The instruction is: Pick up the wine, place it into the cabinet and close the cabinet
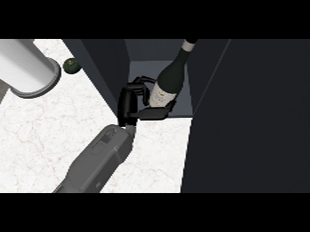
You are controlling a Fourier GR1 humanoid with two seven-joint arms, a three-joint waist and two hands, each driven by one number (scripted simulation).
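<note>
Head view, and the biggest thing in shot is the dark cabinet door (258, 118), swung open and filling the whole right side. Behind it sits the cabinet (107, 68) itself, its dark side wall running down to the pale marbled counter (37, 136), with a lighter grey interior showing between wall and door. Up at the left, a large white cylinder (20, 63) with a grey rim stands on the counter. One grey forearm (97, 163) comes in from the lower edge — which arm it is I cannot tell from here. Its black hand (132, 102) is at the cabinet opening, fingers and thumb curled round the lower body of the wine (171, 74). The bottle is tilted, neck leaning up and to the right, inside the cabinet opening. Smallest of all — a little dark green object (71, 65), just beside the cylinder.
</note>
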